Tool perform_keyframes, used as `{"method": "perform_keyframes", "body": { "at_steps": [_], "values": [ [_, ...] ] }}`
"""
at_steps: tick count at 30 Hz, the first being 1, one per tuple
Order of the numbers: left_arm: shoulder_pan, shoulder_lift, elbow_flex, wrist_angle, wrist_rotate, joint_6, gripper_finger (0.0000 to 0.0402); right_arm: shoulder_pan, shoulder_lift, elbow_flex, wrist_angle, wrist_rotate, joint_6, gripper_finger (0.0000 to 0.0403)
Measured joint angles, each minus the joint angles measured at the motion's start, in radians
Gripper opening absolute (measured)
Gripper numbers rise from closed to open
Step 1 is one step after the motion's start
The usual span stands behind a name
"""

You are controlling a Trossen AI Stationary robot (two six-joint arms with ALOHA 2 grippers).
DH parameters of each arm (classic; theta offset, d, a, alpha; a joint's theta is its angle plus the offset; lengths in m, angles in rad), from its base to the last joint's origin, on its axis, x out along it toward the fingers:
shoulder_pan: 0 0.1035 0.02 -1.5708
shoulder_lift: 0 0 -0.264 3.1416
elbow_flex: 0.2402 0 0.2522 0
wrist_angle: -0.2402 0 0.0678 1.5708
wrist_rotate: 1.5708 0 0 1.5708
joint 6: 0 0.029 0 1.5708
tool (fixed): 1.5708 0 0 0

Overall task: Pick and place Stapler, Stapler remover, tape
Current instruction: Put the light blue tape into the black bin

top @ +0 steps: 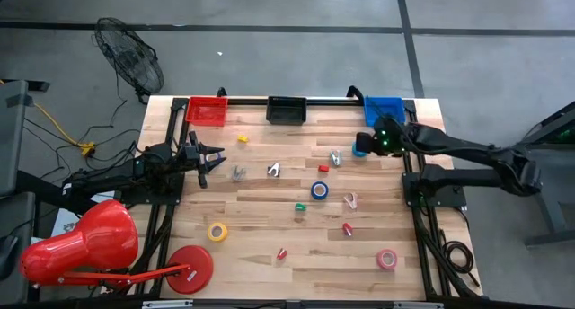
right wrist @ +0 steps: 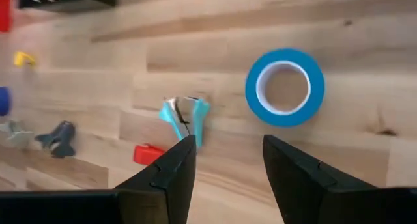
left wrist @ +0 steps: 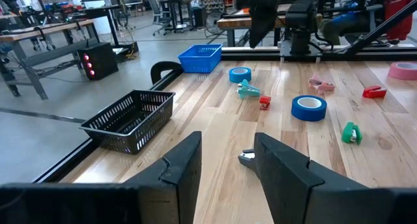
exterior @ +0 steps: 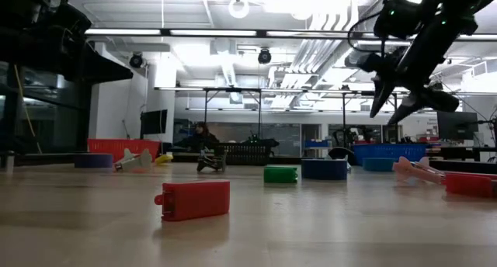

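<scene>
Right gripper [right wrist: 225, 165] hovers above table near blue bin [top: 384, 110], fingers spread, empty. Light blue tape roll [right wrist: 285, 87] lies flat below it, beside teal staple remover [right wrist: 186, 120]. Roll looks light, stiff, smooth; best pinch across ring wall. Left gripper [left wrist: 225, 168] waits near red bin [top: 207, 110], fingers apart, empty.

A grey concrete floor [top: 296, 8] crossed by dark seam lines surrounds the light wooden table [top: 269, 219], and a black floor fan [top: 128, 54] stands off one far corner with a yellow cable [top: 58, 125] trailing nearby. Beyond the table, the low view shows a workshop hall with bright ceiling lights [exterior: 238, 7], exposed pipework and distant metal workbenches [left wrist: 39, 38].
</scene>
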Motion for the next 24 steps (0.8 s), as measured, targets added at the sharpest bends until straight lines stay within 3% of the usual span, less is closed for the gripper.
{"method": "perform_keyframes", "body": {
  "at_steps": [6,14,24],
  "values": [
    [0.000,0.000,0.000,0.000,0.000,0.000,0.0138,0.006,0.081,0.067,-0.049,0.005,0.036,0.0169],
    [0.000,0.000,0.000,0.000,0.000,0.000,0.0138,-0.007,0.217,0.280,-0.343,0.132,-0.040,0.0169],
    [0.000,0.000,0.000,0.000,0.000,0.000,0.0138,-0.115,0.417,0.333,-0.385,0.042,-0.197,0.0169]
  ]
}}
